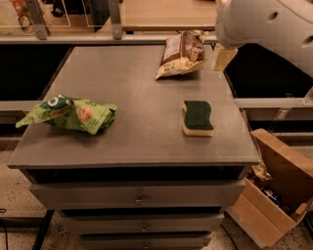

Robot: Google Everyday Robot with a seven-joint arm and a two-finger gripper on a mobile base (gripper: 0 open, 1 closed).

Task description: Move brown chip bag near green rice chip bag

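Note:
The brown chip bag (181, 54), brown and cream-yellow, lies at the far right of the grey tabletop (142, 102). The green rice chip bag (68, 113), wrinkly and lime-green, lies at the left edge of the table. My gripper (224, 57) hangs just right of the brown bag, near the table's far right corner, with only a cream-coloured finger showing below the white arm (269, 24). It holds nothing that I can see.
A green-topped yellow sponge (197, 117) lies right of the table's middle. An open cardboard box (274, 185) sits on the floor at the right. Drawers (139, 199) run below the tabletop. A wooden counter (161, 12) stands behind the table.

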